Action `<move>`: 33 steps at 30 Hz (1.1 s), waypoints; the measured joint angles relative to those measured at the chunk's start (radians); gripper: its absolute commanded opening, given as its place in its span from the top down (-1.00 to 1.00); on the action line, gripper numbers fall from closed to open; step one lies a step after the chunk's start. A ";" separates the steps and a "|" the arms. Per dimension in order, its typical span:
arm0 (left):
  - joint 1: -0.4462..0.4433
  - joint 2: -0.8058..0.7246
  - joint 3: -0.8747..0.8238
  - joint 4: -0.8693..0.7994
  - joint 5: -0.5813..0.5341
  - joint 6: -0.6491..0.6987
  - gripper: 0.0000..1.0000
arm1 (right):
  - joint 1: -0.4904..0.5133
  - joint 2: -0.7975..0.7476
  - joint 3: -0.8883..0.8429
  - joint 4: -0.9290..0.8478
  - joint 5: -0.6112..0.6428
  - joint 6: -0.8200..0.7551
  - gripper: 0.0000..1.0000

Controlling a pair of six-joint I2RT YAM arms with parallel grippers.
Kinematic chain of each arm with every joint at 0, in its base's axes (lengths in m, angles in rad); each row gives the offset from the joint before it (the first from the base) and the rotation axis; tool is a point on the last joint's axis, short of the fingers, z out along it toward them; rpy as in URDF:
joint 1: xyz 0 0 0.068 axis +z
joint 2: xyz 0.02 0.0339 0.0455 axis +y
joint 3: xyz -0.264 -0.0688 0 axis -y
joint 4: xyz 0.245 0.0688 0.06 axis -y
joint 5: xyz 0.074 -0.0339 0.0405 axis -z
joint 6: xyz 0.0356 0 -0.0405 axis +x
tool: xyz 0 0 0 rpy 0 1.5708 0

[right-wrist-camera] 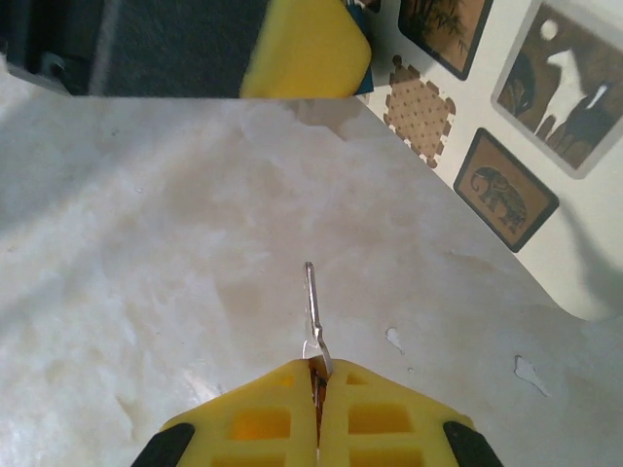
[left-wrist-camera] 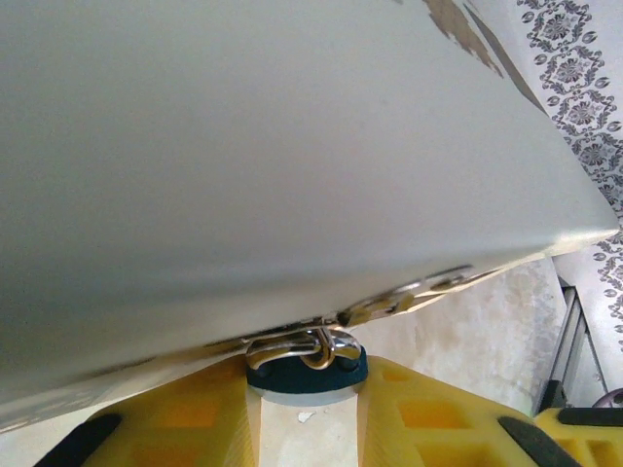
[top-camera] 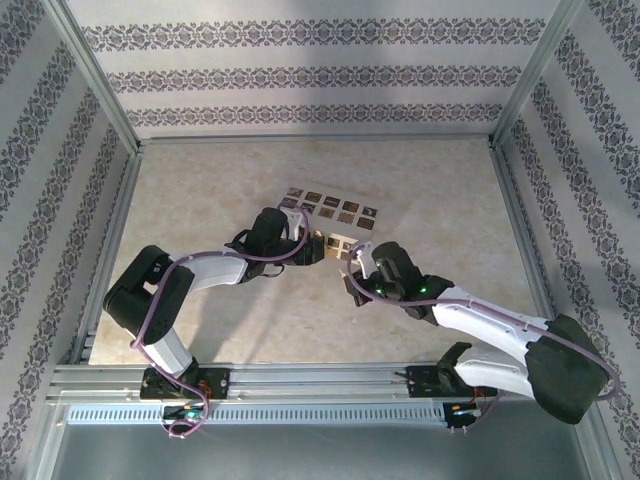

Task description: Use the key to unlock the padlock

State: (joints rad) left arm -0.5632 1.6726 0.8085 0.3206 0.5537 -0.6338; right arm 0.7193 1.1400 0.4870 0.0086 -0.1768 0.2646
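The padlock [left-wrist-camera: 310, 377] is a small piece with a dark blue body and a silver shackle. It sits at the block's [top-camera: 335, 208] near left edge, just under its cream face. The shackle is hooked into silver metal loops along that edge. The left gripper [left-wrist-camera: 305, 399] grasps the padlock: one yellow finger [left-wrist-camera: 195, 418] stands on each side of the blue body and both press on it.

The key [right-wrist-camera: 311, 302] is at the near right side of the block, near to it but apart. Its thin silver blade sticks out from the right gripper [right-wrist-camera: 317, 375], whose yellow fingers are clenched tightly on it; the key's head is hidden between them. The blade hangs above the pale table [right-wrist-camera: 146, 243] and points toward the block's edge and the left gripper, without touching either.

The block lies flat on the table, about in the middle. Its upper face carries two rows of dark brown squares, some with animal figures. The two arms reach to it from the near side.
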 measured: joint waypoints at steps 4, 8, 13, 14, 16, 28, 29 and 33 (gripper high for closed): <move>-0.001 0.000 0.003 -0.008 0.008 -0.011 0.46 | 0.024 0.048 -0.009 0.050 0.051 -0.016 1.00; -0.005 0.000 0.003 -0.012 0.008 -0.030 0.47 | 0.045 0.097 -0.009 0.100 0.102 -0.034 1.00; -0.011 0.000 0.003 -0.016 0.012 -0.055 0.47 | 0.058 0.140 -0.009 0.149 0.154 -0.049 1.00; -0.013 0.000 0.003 -0.016 0.011 -0.058 0.48 | 0.061 0.145 -0.009 0.159 0.163 -0.054 1.00; -0.014 -0.001 0.003 -0.016 0.011 -0.064 0.48 | 0.063 0.151 -0.010 0.175 0.174 -0.060 1.00; -0.025 -0.007 0.003 -0.016 0.010 -0.084 0.48 | 0.064 0.225 -0.009 0.245 0.225 -0.101 1.00; -0.026 -0.007 0.003 -0.016 0.010 -0.084 0.48 | 0.064 0.230 -0.009 0.251 0.226 -0.105 1.00; -0.026 -0.007 0.003 -0.016 0.010 -0.085 0.48 | 0.064 0.246 -0.001 0.280 0.233 -0.111 1.00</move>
State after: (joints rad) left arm -0.5892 1.6653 0.8120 0.3050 0.5636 -0.7189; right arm 0.7834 1.3865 0.4862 0.2886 0.0563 0.1532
